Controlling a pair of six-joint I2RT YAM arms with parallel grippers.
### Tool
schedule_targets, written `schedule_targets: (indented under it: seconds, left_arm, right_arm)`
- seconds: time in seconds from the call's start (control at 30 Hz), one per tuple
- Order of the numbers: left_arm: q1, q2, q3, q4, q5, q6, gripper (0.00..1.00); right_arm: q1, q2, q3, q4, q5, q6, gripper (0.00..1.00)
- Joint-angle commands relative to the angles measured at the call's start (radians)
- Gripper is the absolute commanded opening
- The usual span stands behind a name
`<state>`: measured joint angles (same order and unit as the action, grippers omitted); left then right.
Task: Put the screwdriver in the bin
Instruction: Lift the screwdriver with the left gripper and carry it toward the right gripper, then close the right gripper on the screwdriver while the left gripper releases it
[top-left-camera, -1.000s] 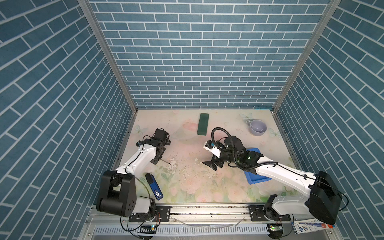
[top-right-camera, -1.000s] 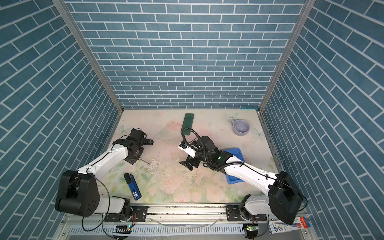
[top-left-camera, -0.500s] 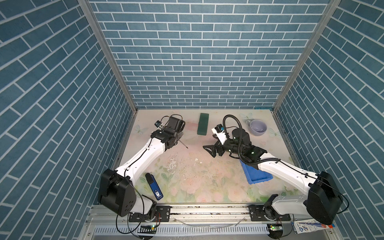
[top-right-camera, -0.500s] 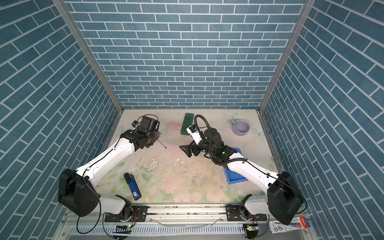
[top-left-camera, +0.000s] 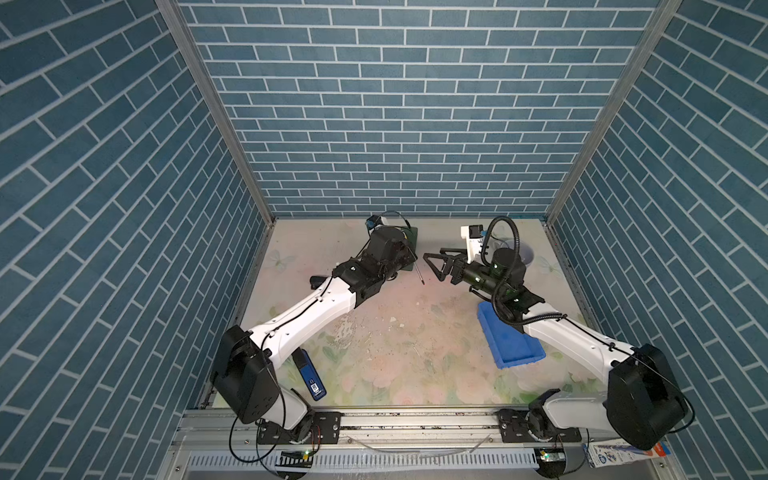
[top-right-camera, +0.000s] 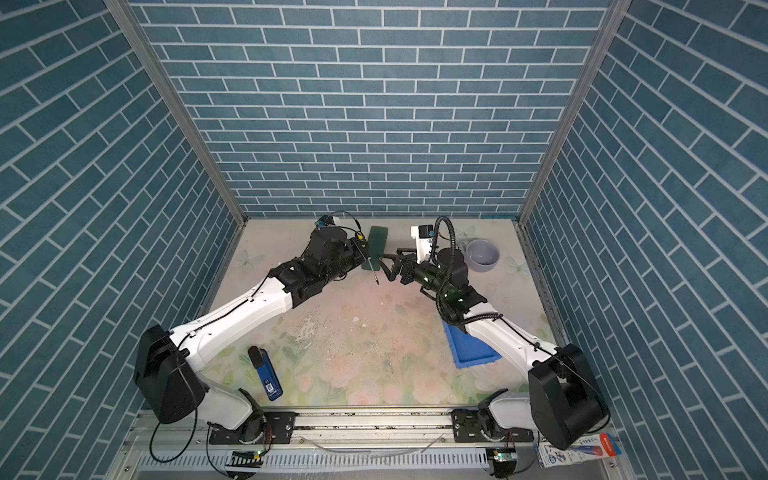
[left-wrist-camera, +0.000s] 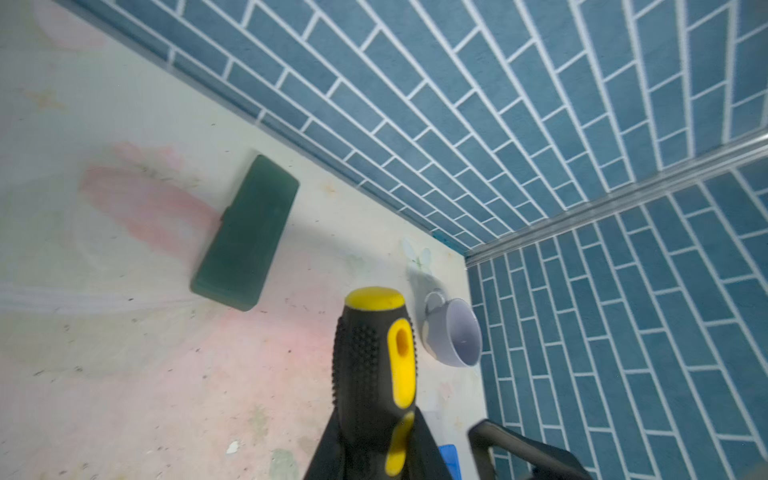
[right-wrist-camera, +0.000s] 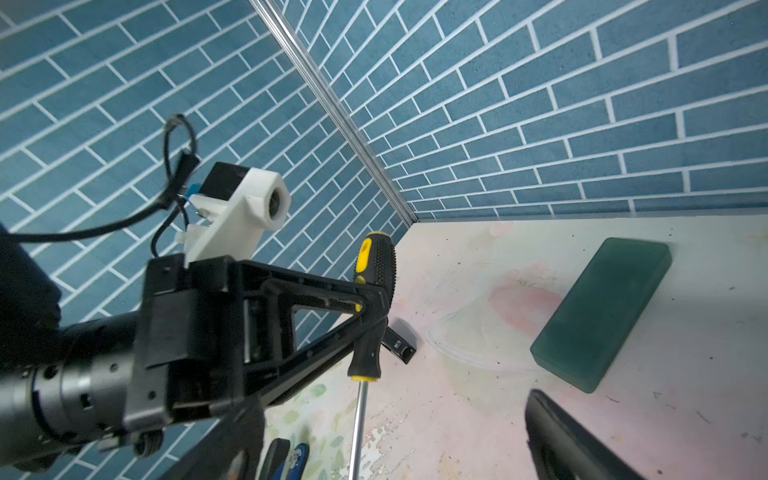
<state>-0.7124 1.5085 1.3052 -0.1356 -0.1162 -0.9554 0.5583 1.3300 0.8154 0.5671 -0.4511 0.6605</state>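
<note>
Screwdriver (right-wrist-camera: 374, 266) is held over the back-middle of the table, left gripper (right-wrist-camera: 370, 305) clamped on its black-and-yellow handle, shaft pointing down, slightly tilted. Right gripper (top-left-camera: 432, 266) faces it w/ jaws wide apart, nothing between them, just beside the shaft in both top views. Bin (top-left-camera: 511, 345) lies on the table partly under the right forearm, well apart from the screwdriver. Green block (left-wrist-camera: 245, 232) & mug (top-right-camera: 482, 255) sit near the back wall.

Both arms reach from the near edge toward the counter's far edge, wrists turned inward to face each other. The left gripper (right-wrist-camera: 371, 305) has its fingers clamped on the screwdriver (right-wrist-camera: 376, 266). The right gripper (top-left-camera: 433, 254) has its fingers spread wide, close by and gripping nothing.
</note>
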Motion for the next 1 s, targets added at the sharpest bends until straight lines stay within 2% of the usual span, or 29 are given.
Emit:
schedule_targets:
  seconds: [0.0,0.23,0.43,0.57,0.8,0.97]
  left_arm:
    - [-0.02,0.007,0.026,0.124,0.041,0.068,0.0]
    - [-0.039,0.025,0.037,0.181,0.078,0.116,0.0]
    - [-0.042,0.038,0.043,0.206,0.102,0.124,0.0]
    - [-0.044,0.038,0.034,0.203,0.107,0.126,0.0]
    - [-0.047,0.044,0.03,0.222,0.142,0.125,0.0]
    - [-0.048,0.06,0.04,0.23,0.162,0.122,0.0]
  right_arm:
    - [-0.016,0.022,-0.029,0.113,-0.051,0.149,0.89]
    - [-0.03,0.049,-0.019,0.13,-0.099,0.171,0.7]
    - [-0.041,0.07,-0.031,0.185,-0.137,0.2,0.49]
    - [-0.051,0.075,-0.032,0.195,-0.14,0.209,0.46]
    - [-0.058,0.106,-0.023,0.236,-0.169,0.236,0.31]
    - [-0.063,0.128,-0.02,0.265,-0.189,0.249,0.29]
